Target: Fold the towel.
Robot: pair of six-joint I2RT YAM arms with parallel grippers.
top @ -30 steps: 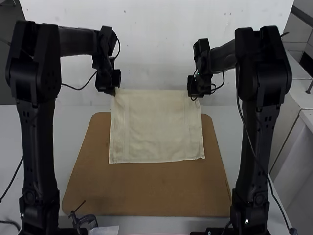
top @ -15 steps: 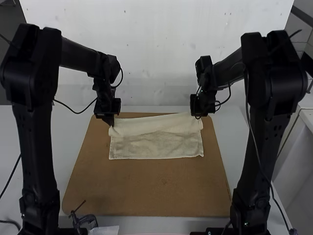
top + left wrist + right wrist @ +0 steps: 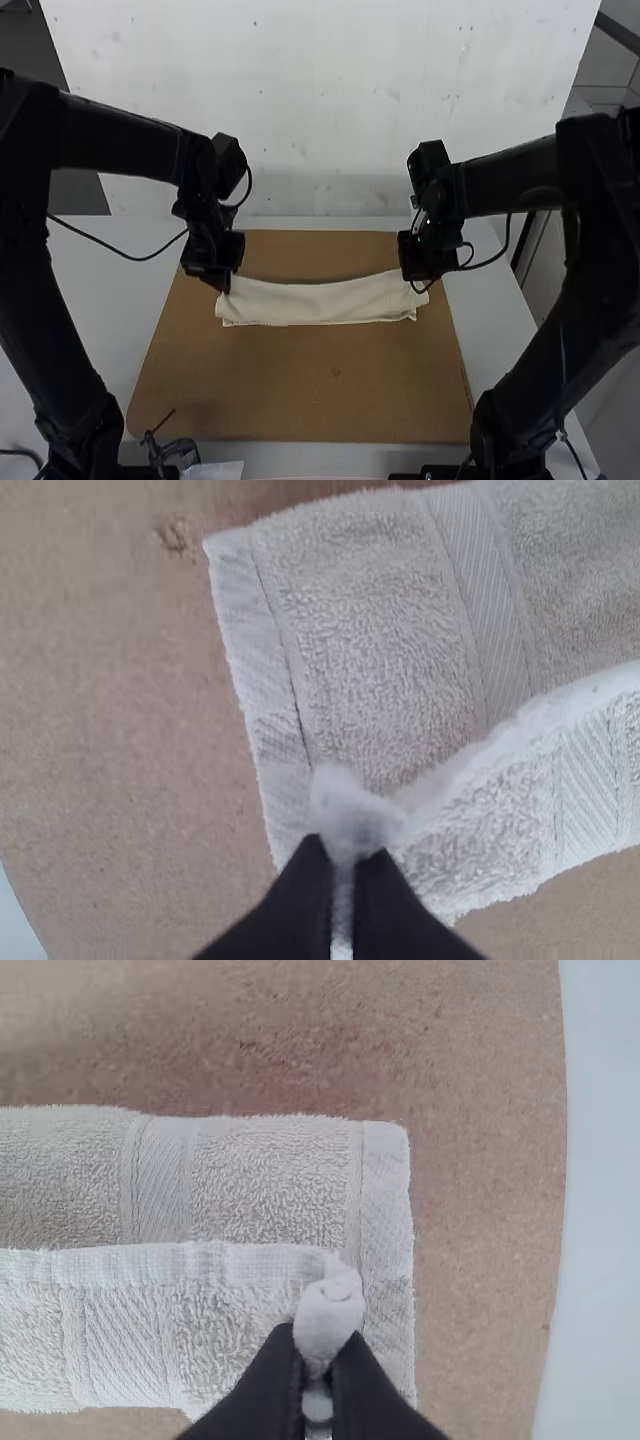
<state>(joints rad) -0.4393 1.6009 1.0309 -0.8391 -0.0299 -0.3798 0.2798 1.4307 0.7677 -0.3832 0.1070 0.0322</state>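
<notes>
Down and back toward the arms' bases come both grippers, the left gripper (image 3: 224,286) and right gripper (image 3: 418,284) bringing the towel's (image 3: 320,302) far edge with them!

And what a change: a second ago that cloth stood broad and tall in the high view, and now it is a narrow strip across the brown board (image 3: 300,390), its near edge barely shifted. Between the grippers, the upper edge sags gently.

Over to the left wrist view: the left gripper's (image 3: 345,855) black tips are closed on a pinched corner, a raised layer running off above the part lying spread on the board. Same story on the right, where the right gripper (image 3: 316,1345) has its tips together on the other corner, the held layer lapping over the lower one. Beneath the board, the pale table (image 3: 110,310); by its near edge, a clamp (image 3: 175,452).
</notes>
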